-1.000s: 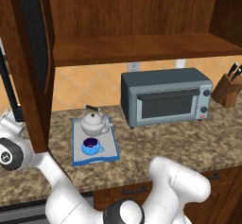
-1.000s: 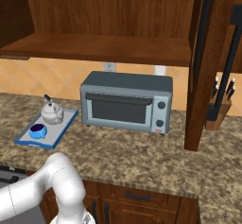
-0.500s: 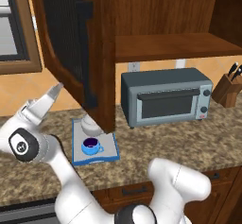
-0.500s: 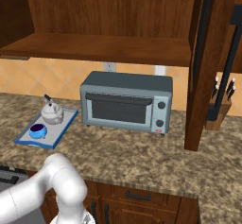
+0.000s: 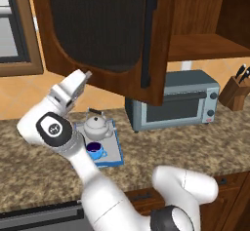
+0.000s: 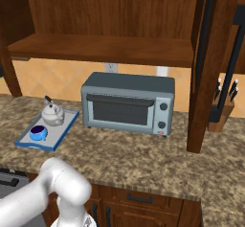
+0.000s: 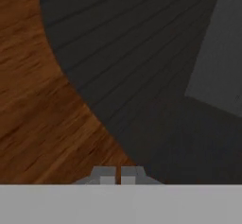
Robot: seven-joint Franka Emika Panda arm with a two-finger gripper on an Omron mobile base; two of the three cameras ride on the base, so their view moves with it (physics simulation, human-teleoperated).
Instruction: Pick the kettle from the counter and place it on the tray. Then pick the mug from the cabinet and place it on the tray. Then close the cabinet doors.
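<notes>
Fingers [image 7: 108,175] pressed together, nothing held, tips right at the left door [image 5: 105,30] where wood frame meets dark mesh panel. Gripper [image 5: 84,74] sits at that door's lower edge. Kettle [image 5: 96,126] and mug [image 5: 95,150] both on tray [image 5: 115,147], so the step in hand looks like door closing. Left door is part swung, right door [image 6: 213,63] stands wide open. Next: push left door fully shut, then cross to the right one. Granite counter [image 6: 143,154], toaster oven [image 6: 128,102] under cabinet [image 6: 105,44], knife block [image 5: 235,89] far right.
</notes>
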